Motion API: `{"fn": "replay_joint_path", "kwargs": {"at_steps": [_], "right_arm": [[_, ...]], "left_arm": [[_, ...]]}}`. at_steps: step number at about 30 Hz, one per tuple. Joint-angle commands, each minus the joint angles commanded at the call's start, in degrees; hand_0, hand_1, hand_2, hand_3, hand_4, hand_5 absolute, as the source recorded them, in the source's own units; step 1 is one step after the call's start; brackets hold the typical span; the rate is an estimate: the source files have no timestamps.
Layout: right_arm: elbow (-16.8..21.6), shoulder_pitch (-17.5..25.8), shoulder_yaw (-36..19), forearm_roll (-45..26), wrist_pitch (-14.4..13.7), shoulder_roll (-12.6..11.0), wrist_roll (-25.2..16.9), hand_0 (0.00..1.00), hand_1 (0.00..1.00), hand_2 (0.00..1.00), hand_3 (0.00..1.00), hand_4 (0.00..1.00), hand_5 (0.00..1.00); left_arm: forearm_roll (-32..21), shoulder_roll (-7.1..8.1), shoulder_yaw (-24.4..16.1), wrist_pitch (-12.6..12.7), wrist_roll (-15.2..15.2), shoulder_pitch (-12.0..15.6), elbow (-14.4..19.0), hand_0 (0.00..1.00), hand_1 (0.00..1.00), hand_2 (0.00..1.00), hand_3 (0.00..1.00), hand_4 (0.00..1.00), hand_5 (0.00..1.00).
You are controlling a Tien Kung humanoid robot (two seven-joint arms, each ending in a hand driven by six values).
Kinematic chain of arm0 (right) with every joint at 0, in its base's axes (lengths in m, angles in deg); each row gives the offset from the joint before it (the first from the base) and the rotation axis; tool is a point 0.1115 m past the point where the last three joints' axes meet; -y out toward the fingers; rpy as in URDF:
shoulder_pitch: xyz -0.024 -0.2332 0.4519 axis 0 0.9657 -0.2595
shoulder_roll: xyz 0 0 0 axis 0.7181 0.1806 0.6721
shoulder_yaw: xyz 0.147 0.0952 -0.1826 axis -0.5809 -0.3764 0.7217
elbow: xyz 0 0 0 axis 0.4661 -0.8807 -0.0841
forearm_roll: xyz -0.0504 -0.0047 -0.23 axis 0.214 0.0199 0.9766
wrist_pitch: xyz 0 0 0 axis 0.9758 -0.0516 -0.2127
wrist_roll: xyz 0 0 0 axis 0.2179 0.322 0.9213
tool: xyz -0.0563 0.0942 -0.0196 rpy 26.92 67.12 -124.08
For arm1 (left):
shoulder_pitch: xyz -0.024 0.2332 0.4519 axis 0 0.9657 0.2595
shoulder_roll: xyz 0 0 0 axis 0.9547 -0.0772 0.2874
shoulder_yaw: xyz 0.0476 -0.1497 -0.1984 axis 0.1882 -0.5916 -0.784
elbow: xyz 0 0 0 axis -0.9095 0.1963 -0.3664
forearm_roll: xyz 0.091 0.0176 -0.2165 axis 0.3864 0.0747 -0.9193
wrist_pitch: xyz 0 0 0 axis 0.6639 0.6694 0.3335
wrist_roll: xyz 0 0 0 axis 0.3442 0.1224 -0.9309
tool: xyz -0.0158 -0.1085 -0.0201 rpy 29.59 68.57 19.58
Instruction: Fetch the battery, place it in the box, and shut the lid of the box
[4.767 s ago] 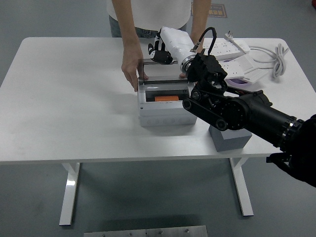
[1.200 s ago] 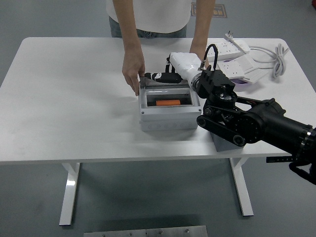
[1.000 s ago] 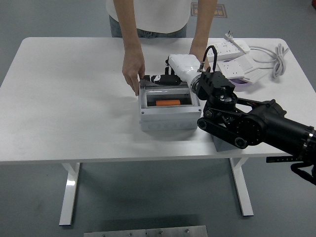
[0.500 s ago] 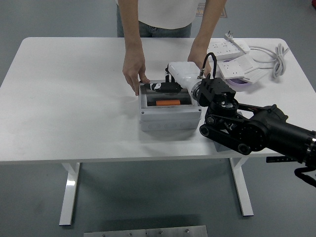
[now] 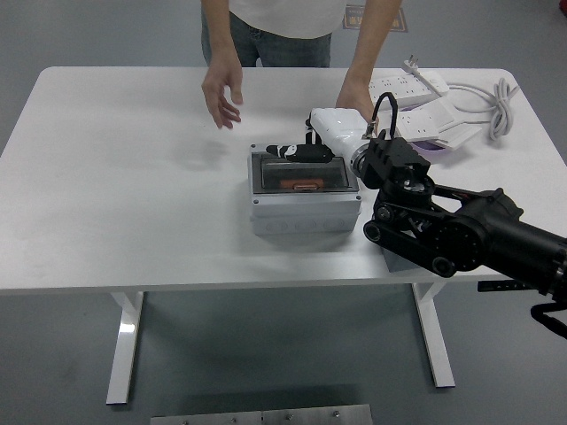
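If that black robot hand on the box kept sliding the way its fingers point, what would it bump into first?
Probably nothing: the right robot hand points left along the box lid's far edge, and beyond lies bare table. The person's raised hand looks farther back, though depth is unclear.

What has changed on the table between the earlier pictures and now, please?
The lid has swung down flat onto the box, with the right hand following it to the rear edge. The person's hand let go and lifted away. The battery stayed inside, and the power strips stayed put.
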Motion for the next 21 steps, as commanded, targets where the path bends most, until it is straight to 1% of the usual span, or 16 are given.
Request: {"fn": "replay_joint_path", "kwargs": {"at_steps": [5, 6, 7, 9, 11, 12, 15, 17, 18, 19, 21], "right_arm": [[2.16, 3.03, -5.89, 4.22, 0.19, -1.82, 0.28, 0.314, 0.391, 0.36, 0.325, 0.998, 0.998], [2.77, 4.01, -7.45, 4.97, 0.0, -2.23, -0.17, 0.283, 0.367, 0.332, 0.315, 0.998, 0.998], [3.23, 4.91, -8.71, 5.34, -0.36, -2.54, -0.79, 0.283, 0.367, 0.332, 0.315, 0.998, 0.998], [3.84, 6.96, -11.6, 5.47, -1.93, -3.04, -2.84, 0.283, 0.367, 0.332, 0.315, 0.998, 0.998], [3.8, 9.22, -14.59, 3.62, -4.42, -3.26, -5.6, 0.283, 0.367, 0.332, 0.315, 0.998, 0.998], [3.58, 10.2, -15.94, 2.37, -5.57, -3.25, -7.08, 0.255, 0.341, 0.308, 0.306, 0.998, 0.998], [2.75, 13.36, -20.28, -3.43, -9.3, -3.3, -13.25, 0.255, 0.341, 0.308, 0.306, 0.998, 0.998], [2.31, 15.52, -22.93, -7.89, -11.25, -3.55, -17.72, 0.255, 0.341, 0.308, 0.306, 0.998, 0.998], [2.17, 16.72, -24.29, -10.65, -11.71, -3.74, -20.47, 0.233, 0.334, 0.318, 0.315, 0.996, 0.998], [2.07, 17.48, -25.0, -12.57, -11.84, -3.88, -22.37, 0.233, 0.334, 0.318, 0.315, 0.996, 0.998], [1.97, 19.25, -26.07, -17.04, -11.32, -4.11, -26.84, 0.233, 0.334, 0.318, 0.315, 0.996, 0.998]], "left_arm": [[-0.15, -0.16, 0.04, -0.03, 0.1, 0.05, 0.02, 0.426, 0.645, 0.647, 0.636, 0.815, 0.905], [-0.14, -0.21, 0.0, -0.04, 0.15, 0.05, 0.04, 0.426, 0.645, 0.648, 0.634, 0.816, 0.906], [-0.15, -0.26, 0.0, -0.06, 0.16, 0.03, 0.04, 0.426, 0.645, 0.648, 0.634, 0.816, 0.906], [-0.31, -0.39, 0.05, -0.05, 0.14, 0.01, 0.02, 0.426, 0.645, 0.648, 0.634, 0.816, 0.906], [-0.46, -0.58, 0.11, -0.09, 0.13, 0.03, 0.01, 0.426, 0.645, 0.648, 0.634, 0.816, 0.906], [-0.52, -0.66, 0.13, -0.1, 0.12, 0.04, 0.01, 0.426, 0.645, 0.647, 0.634, 0.815, 0.903], [-0.71, -0.92, 0.19, -0.19, 0.12, 0.12, 0.0, 0.426, 0.645, 0.647, 0.634, 0.815, 0.903], [-0.76, -1.03, 0.21, -0.26, 0.11, 0.16, -0.01, 0.426, 0.645, 0.647, 0.634, 0.815, 0.903], [-0.85, -1.08, 0.23, -0.28, 0.1, 0.17, -0.02, 0.426, 0.645, 0.648, 0.634, 0.816, 0.904], [-0.89, -1.11, 0.24, -0.29, 0.09, 0.18, -0.02, 0.426, 0.645, 0.648, 0.634, 0.816, 0.904], [-0.94, -1.19, 0.25, -0.32, 0.06, 0.23, -0.04, 0.426, 0.645, 0.648, 0.634, 0.816, 0.904]]}}
